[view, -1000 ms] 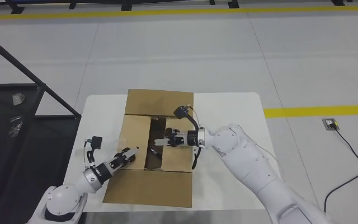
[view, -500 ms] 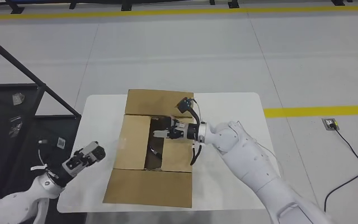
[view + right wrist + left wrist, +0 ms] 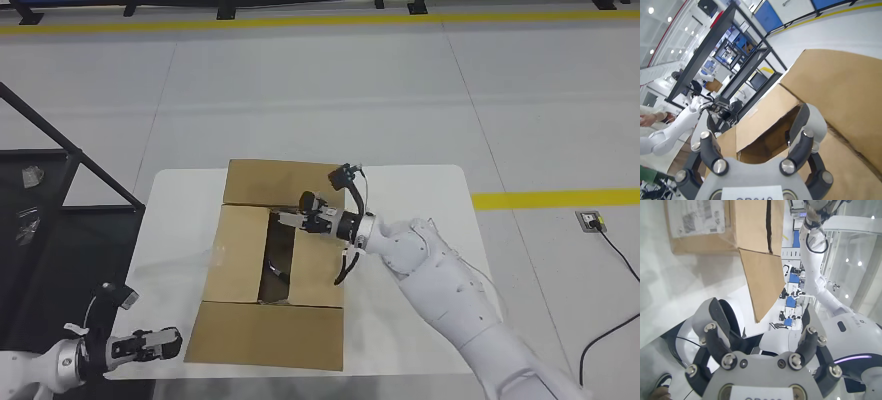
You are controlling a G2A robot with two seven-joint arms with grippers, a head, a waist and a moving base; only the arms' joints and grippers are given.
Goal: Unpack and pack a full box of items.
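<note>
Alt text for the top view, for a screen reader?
A cardboard box sits on a white table, its top flaps parted over a dark gap. The right claw hovers at the gap's far end; the left claw is beside the box's near left corner.

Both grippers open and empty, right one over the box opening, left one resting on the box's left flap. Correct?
Not quite. The left gripper isn't on the left flap. The top view shows it off the box, by the table's near-left corner. The rest holds: both are open and empty, and the right gripper is over the opening.
</note>
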